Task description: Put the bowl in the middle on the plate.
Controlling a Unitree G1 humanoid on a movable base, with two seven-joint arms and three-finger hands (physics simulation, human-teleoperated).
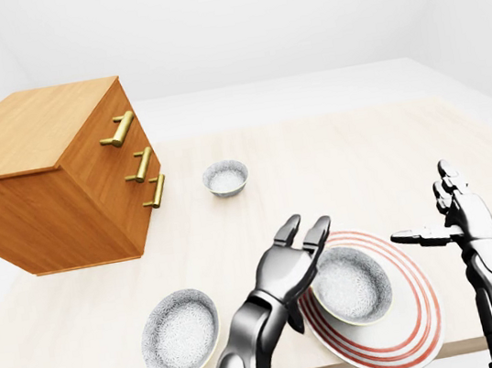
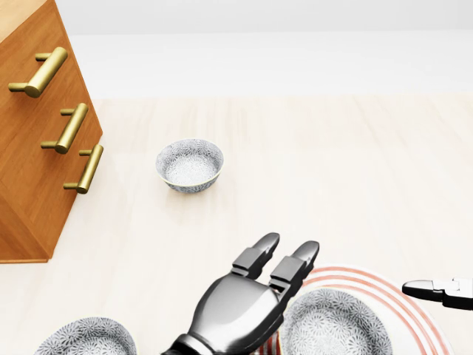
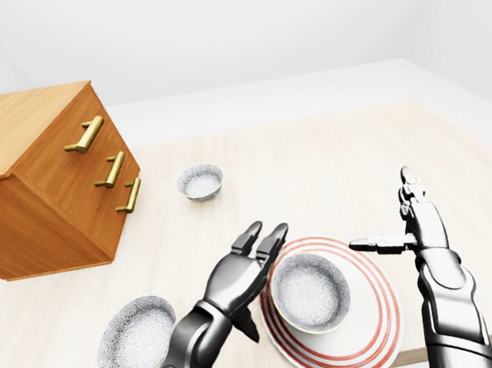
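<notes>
The patterned grey bowl (image 1: 349,284) sits upright inside the white plate with red rings (image 1: 415,311) at the lower right of the left-eye view. My left hand (image 1: 302,236) is open with its fingers stretched out. It hovers just left of the bowl, clear of its rim and holding nothing. My right hand (image 1: 426,212) is open too, raised beside the plate's right edge with its thumb pointing left. In the head view the bowl (image 2: 331,325) shows at the bottom, with the left hand (image 2: 288,248) up and to its left.
A second patterned bowl (image 1: 226,178) stands higher up on the pale wooden table (image 1: 362,157). A third, larger bowl (image 1: 179,333) lies at the lower left near the table's edge. A wooden dresser with brass handles (image 1: 50,176) fills the left side.
</notes>
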